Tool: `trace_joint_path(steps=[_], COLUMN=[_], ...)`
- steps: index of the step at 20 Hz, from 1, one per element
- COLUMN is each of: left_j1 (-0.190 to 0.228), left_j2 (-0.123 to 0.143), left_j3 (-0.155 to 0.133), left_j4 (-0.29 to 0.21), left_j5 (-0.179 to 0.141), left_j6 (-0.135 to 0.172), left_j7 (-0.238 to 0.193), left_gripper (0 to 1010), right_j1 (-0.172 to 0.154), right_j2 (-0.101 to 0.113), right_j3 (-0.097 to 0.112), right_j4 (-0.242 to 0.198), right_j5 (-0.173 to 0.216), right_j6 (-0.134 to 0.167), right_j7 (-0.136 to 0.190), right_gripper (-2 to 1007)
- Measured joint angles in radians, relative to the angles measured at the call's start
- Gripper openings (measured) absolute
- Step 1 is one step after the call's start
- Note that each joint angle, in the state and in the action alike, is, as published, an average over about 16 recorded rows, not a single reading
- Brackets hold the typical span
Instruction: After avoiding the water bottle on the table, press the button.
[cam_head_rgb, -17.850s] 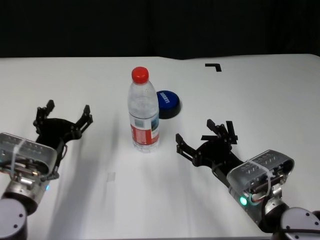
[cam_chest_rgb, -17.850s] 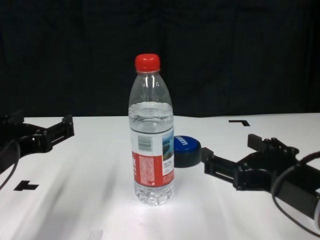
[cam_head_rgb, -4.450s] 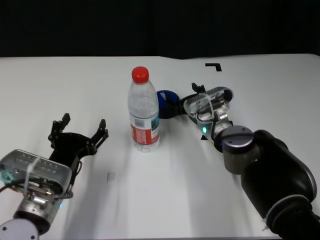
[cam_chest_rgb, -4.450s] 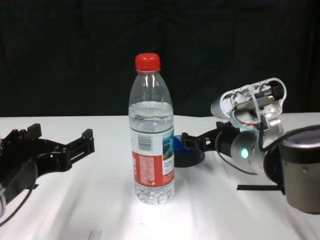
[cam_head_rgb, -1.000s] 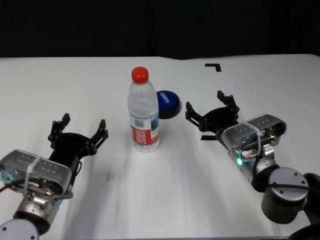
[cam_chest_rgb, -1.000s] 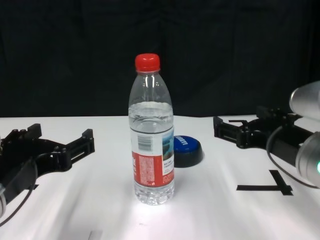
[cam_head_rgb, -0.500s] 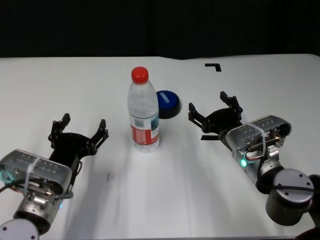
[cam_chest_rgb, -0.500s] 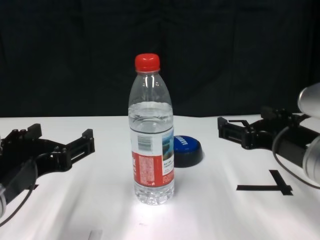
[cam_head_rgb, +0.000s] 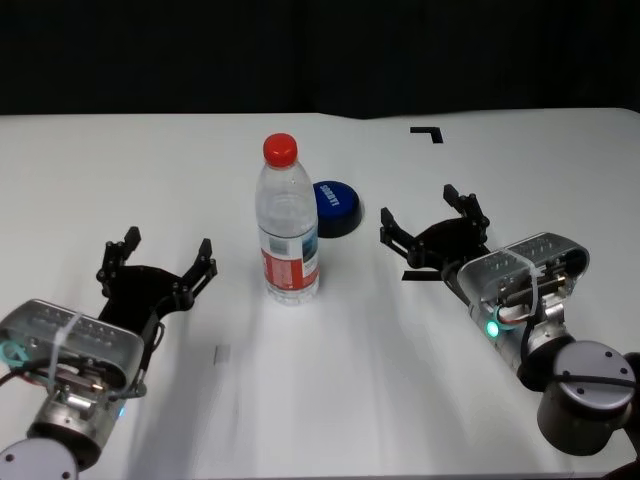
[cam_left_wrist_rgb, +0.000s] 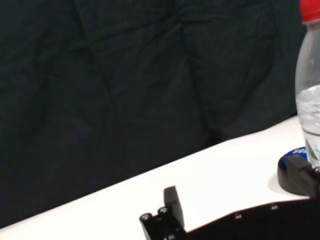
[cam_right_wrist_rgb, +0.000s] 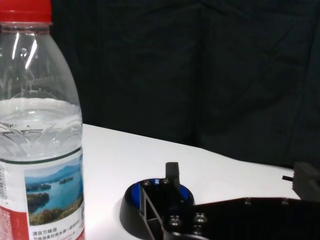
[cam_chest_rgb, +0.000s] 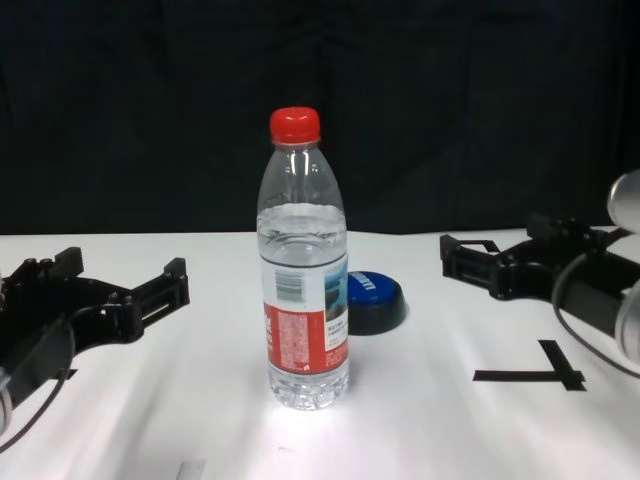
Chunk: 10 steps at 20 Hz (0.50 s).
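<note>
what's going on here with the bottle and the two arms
A water bottle stands upright on the white table, with a blue button just behind it. The right gripper sits open to the right of the button, touching nothing. The left gripper rests open on the bottle's other side.

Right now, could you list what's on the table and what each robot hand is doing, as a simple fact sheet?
water bottle: upright, red cap on
button: behind the bottle, on its right side, untouched
right gripper: open, empty, to the right of the button
left gripper: open, empty, left of the bottle
table: white with black tape marks
</note>
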Motion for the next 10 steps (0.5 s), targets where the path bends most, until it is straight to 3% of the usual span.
trace_joint_path(steps=[10], left_j1=[0.0], left_j2=[0.0], left_j3=[0.0], left_j4=[0.0], left_j5=[0.0], left_j6=[0.0], left_j7=[0.0], left_gripper=[1003], right_j1=[-0.015], right_j2=[0.002], right_j3=[0.002], right_j4=[-0.012], right_j5=[0.0], right_j6=[0.005], right_j7=[-0.006], right_gripper=[1003])
